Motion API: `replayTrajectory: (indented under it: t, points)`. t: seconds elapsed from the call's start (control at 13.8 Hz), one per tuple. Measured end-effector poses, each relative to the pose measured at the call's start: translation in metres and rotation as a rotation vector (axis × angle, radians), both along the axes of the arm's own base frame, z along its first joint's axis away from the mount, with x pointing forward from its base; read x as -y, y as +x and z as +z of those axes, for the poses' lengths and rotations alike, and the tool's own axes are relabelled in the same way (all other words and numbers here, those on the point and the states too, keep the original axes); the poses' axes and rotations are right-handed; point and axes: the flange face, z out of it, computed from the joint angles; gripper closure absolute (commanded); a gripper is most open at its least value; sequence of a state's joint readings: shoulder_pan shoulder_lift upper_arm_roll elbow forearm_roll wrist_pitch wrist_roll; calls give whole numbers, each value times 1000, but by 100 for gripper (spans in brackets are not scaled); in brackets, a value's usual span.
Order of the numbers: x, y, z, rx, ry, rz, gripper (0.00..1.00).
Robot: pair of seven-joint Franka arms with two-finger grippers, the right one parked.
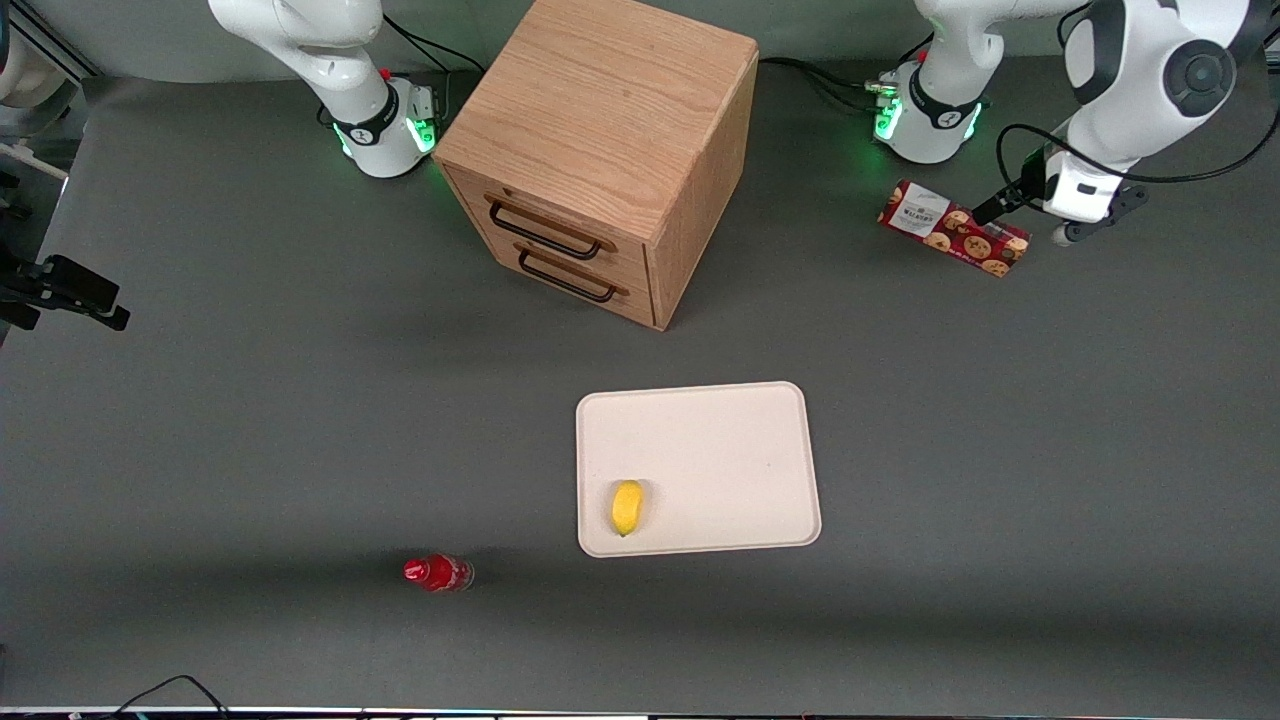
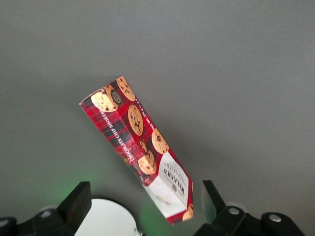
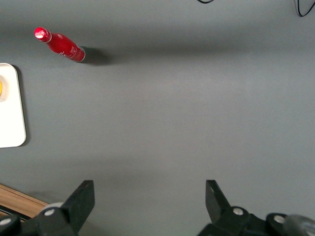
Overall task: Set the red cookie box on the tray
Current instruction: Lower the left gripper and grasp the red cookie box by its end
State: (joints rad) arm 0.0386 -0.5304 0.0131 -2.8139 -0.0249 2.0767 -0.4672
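Front view showed the red cookie box (image 1: 954, 228) lying near the working arm's base, well apart from the tray (image 1: 700, 440), so the gripper (image 2: 145, 206) hovered over it, spread wide and empty.

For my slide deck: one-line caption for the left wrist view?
Open tool hovers over the red cookie box lying on the grey table.

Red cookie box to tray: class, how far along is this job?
Barely started. The red cookie box lies on the table near the working arm's base, ungrasped. The gripper hovers above it, jaws open. Left: grasp, lift, carry to the tray, which holds only a banana.
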Motion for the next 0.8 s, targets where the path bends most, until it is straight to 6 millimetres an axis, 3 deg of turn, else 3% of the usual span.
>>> replayTrajectory:
  t: [0.8]
  points:
    - [0,-7,-46,-18,13,54,0]
